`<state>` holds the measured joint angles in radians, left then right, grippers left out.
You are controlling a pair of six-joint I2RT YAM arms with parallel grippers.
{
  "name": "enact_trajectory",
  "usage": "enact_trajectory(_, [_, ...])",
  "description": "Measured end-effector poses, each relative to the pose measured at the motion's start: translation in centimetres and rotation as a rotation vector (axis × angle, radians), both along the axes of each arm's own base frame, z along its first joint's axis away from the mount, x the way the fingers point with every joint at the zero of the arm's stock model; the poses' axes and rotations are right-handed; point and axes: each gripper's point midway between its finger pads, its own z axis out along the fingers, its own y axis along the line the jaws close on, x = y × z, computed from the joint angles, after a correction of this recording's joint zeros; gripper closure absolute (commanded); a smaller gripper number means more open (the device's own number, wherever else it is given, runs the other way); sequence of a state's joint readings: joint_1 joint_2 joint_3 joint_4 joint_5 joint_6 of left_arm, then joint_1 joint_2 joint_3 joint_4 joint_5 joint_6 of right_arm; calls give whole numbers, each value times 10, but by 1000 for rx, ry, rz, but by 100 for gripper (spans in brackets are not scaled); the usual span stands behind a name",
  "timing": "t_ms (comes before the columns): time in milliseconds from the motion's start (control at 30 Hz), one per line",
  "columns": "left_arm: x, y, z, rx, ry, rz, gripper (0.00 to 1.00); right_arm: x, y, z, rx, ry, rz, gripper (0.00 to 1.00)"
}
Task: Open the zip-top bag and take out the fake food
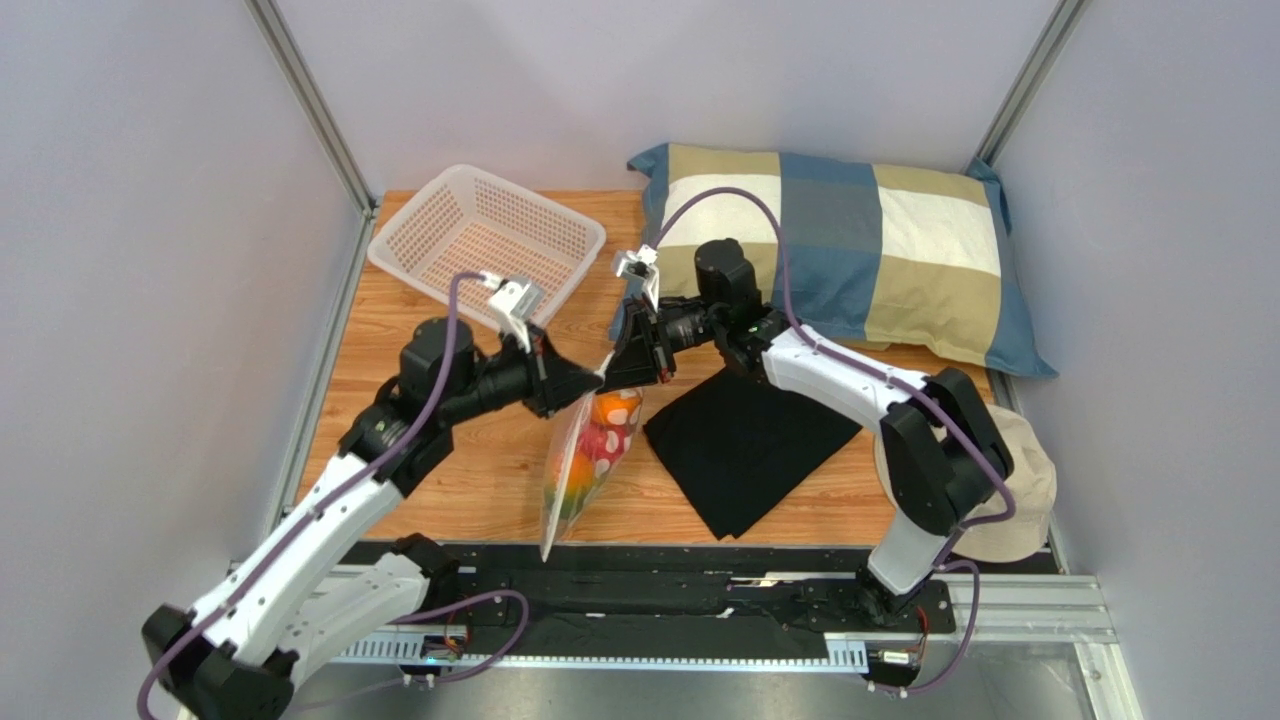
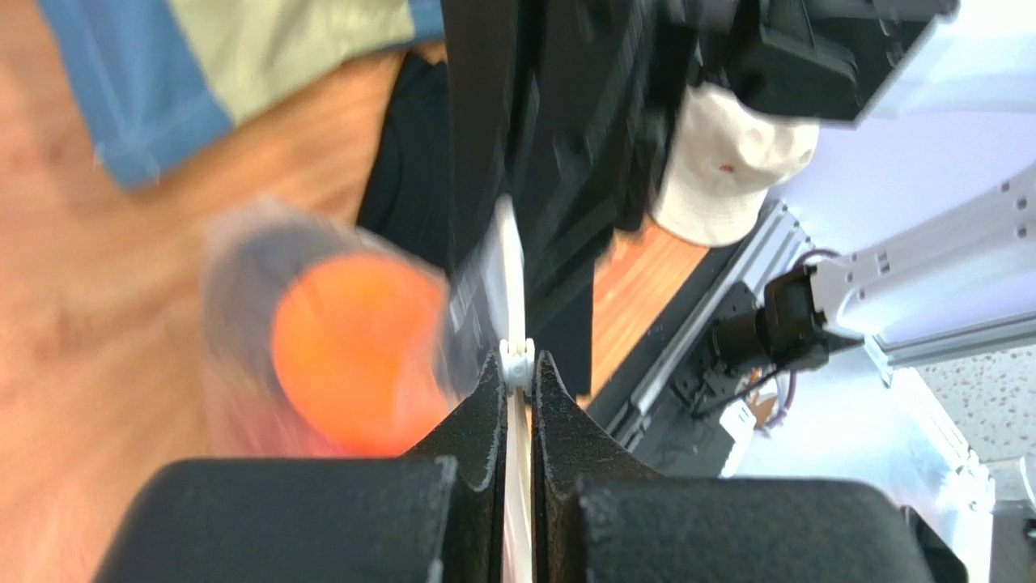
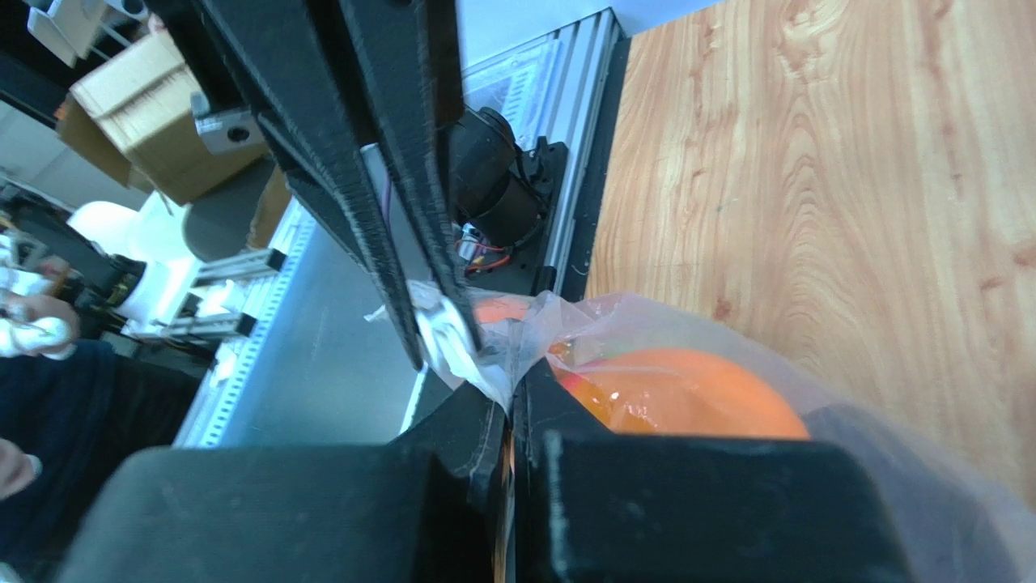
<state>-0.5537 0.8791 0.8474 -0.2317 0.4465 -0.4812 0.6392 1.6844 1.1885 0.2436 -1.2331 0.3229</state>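
Found the zip-top bag [image 1: 583, 465] hanging over the middle of the table [image 1: 496, 495], lower tip down toward the near edge; cannot tell whether touching the wood. Noted both arms meeting at its top rim.

Logged the left gripper [image 1: 597, 377] clenched on that rim from the left. In its wrist view, saw the fingers [image 2: 474, 425] pressed together, a white strip of the bag's mouth pinched between.

Logged the right gripper [image 1: 622, 368] likewise clamped on the rim, from the right. In its wrist view, saw crinkled clear plastic nipped at the fingertips [image 3: 468, 425].

Could not count the fake food [image 1: 609, 417]: orange, red and green shapes packed along most of the bag, white dots over them. Picked out one orange fruit [image 2: 353, 352] close behind the plastic in both wrist views.

Elsewhere:
- white lattice basket [image 1: 484, 240] at the far left corner
- checked pillow [image 1: 842, 248] along the far edge toward the right
- black cloth [image 1: 744, 443] flat just right of the bag
- beige cap [image 1: 1037, 465] at the right edge, beside the right arm
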Motion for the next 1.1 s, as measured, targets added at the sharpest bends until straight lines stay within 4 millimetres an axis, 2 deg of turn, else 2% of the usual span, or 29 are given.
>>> enact_trajectory(167, [-37, 32, -27, -18, 75, 86, 100, 9, 13, -5, 22, 72, 5, 100])
enact_trajectory(267, [-57, 47, -35, -45, 117, 130, 100, 21, 17, -4, 43, 103, -9, 100])
enact_trajectory(533, [-105, 72, -51, -171, 244, 188, 100, 79, 35, 2, 92, 160, -127, 100])
enact_trajectory(633, [-115, 79, -56, -186, 278, 203, 100, 95, 44, -1, 99, 190, -171, 100])
enact_trajectory(733, [-114, 80, -60, -182, 308, 220, 100, 99, 52, -4, 97, 211, -171, 100])
enact_trajectory(767, [-114, 78, -61, -175, 321, 219, 100, 100, 56, -5, 97, 217, -169, 97])
enact_trajectory(867, [-111, 74, -67, -142, 366, 214, 100, 102, 64, -3, 88, 246, -172, 18])
enact_trajectory(900, [-110, 73, -69, -126, 383, 211, 100, 108, 67, -1, 82, 265, -192, 0])
enact_trajectory(1000, [-107, 69, -69, -98, 408, 205, 100, 130, 69, -4, -5, 341, -316, 0])
enact_trajectory(1100, [-100, 64, -63, -91, 411, 200, 100, 143, 55, -21, -165, 411, -494, 0])
